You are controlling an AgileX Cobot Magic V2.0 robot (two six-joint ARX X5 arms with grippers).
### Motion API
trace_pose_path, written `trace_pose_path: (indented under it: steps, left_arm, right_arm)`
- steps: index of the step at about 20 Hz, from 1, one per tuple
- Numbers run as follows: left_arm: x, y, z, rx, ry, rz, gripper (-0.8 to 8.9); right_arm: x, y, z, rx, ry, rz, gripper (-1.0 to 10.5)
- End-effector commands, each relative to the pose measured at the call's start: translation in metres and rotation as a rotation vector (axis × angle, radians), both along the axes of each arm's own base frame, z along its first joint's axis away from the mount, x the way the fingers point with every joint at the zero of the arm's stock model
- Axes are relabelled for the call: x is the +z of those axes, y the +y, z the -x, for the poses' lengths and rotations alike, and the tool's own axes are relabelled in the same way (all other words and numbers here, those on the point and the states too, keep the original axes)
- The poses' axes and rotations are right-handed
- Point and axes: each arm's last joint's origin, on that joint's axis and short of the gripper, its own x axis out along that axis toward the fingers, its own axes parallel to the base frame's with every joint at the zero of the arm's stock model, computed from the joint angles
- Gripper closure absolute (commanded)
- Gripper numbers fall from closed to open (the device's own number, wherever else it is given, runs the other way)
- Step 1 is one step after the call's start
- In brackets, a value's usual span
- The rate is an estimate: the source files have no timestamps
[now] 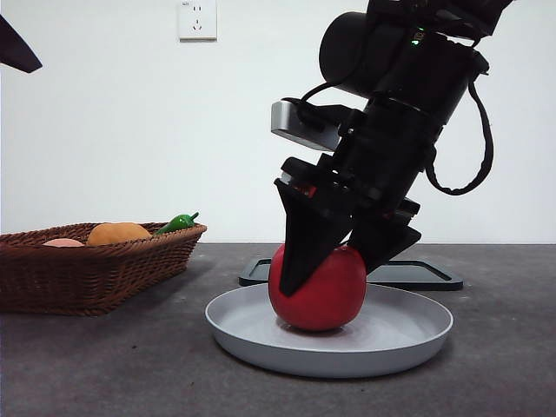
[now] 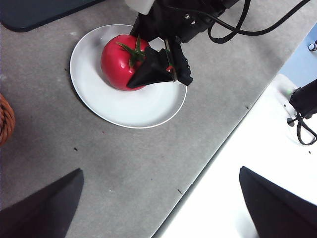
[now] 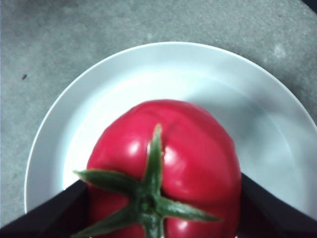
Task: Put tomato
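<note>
Two right gripper fingers clamp tomato on plate, calyx up

A glossy red tomato with a dark green calyx, white plate, brown woven basket.

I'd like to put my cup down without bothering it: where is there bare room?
Bare grey table lies in front of the wicker basket, left of the white plate. The plate is crowded: the right hand grips the tomato there, with a black tray behind.
</note>
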Motion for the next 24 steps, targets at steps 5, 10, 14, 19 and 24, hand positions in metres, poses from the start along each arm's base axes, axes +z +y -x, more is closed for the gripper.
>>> trace_pose_path:
  steps: [5,10,14,19,24]
  left_arm:
    - [0.005,-0.002,-0.001,-0.009,-0.021,0.014,3.18]
    - [0.005,-0.002,-0.001,-0.009,-0.021,0.014,3.18]
    - [0.005,-0.001,-0.001,-0.009,-0.019,0.013,3.18]
    - [0.005,-0.001,-0.001,-0.009,-0.018,0.012,3.18]
    - [0.005,-0.001,-0.001,-0.009,-0.018,0.012,3.18]
  right_arm:
    - [0.057,-0.002,-0.015,-0.077,-0.165,-0.074,7.8]
    - [0.086,-0.021,-0.051,-0.22,-0.294,-0.092,7.8]
    - [0.078,-0.033,-0.088,-0.306,-0.349,-0.12,7.8]
    - [0.034,-0.03,-0.133,-0.344,-0.322,-0.093,7.8]
    - [-0.002,-0.03,-0.157,-0.366,-0.277,-0.06,7.8]
